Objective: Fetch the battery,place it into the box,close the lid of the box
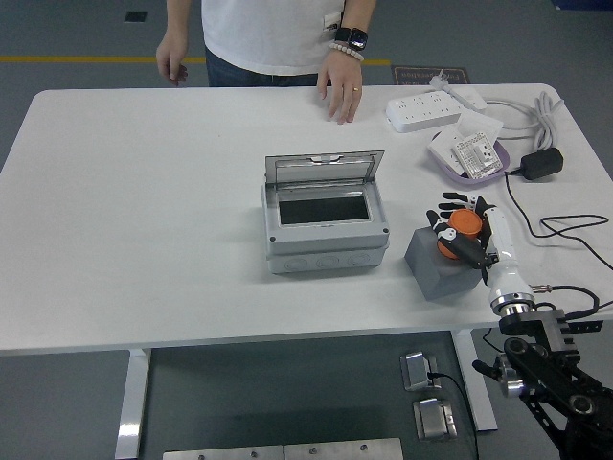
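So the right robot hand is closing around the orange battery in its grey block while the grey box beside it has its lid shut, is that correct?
Not quite: the head view shows the grey plastic box with its lid open, tilted back. The right robot hand does wrap the orange cylindrical battery in the grey block.

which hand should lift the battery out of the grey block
Right. The right hand is already wrapped around the orange battery in the grey block; no left arm is in view.

We see the person [278, 38] only from the chest down; our right hand [466, 235] covers much of the orange battery [460, 233], and the box [326, 225] interior stays dark.
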